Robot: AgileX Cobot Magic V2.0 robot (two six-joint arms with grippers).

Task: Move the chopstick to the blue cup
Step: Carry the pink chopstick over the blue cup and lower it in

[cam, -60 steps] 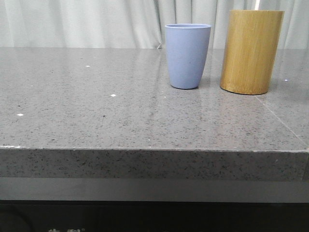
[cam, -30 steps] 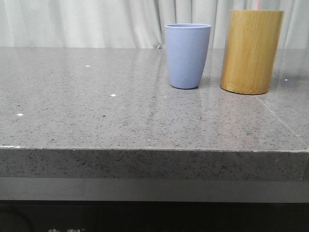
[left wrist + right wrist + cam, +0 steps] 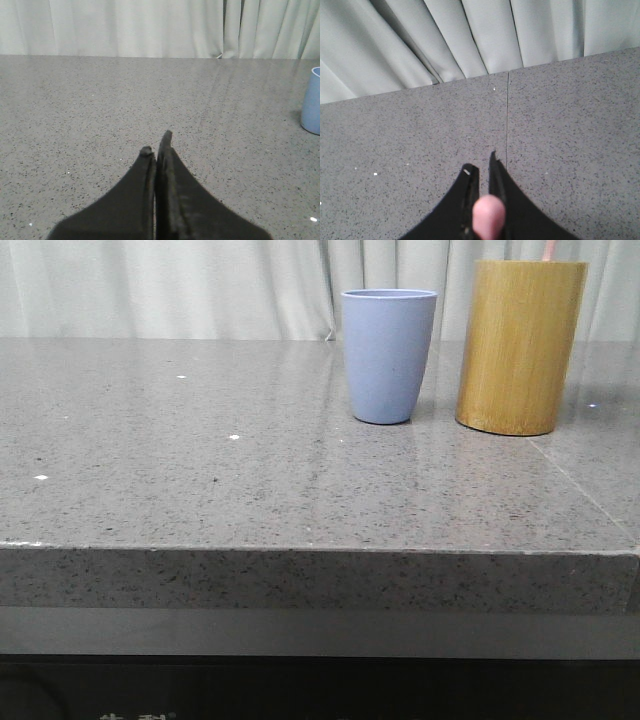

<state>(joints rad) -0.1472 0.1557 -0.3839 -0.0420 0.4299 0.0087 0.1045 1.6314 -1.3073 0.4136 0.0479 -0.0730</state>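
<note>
The blue cup [image 3: 389, 355] stands upright at the back of the grey stone table, its side also at the margin of the left wrist view [image 3: 312, 100]. A short pink piece of the chopstick [image 3: 548, 250] sticks up above the rim of the bamboo cylinder [image 3: 520, 345]; the rest is hidden. In the right wrist view the pink end of the chopstick [image 3: 489, 216] sits blurred between the black fingers of my right gripper [image 3: 481, 167], which is shut on it. My left gripper [image 3: 156, 142] hangs low over bare table, shut with nothing in it, well away from the blue cup.
The bamboo cylinder stands just right of the blue cup, a small gap between them. A pale curtain [image 3: 200, 285] hangs behind the table. A seam [image 3: 507, 115] runs across the tabletop. The table's front edge [image 3: 300, 548] lies near the camera.
The pink chopstick tip above the bamboo cylinder has shifted slightly to the right over the last second. The cups have not moved.
</note>
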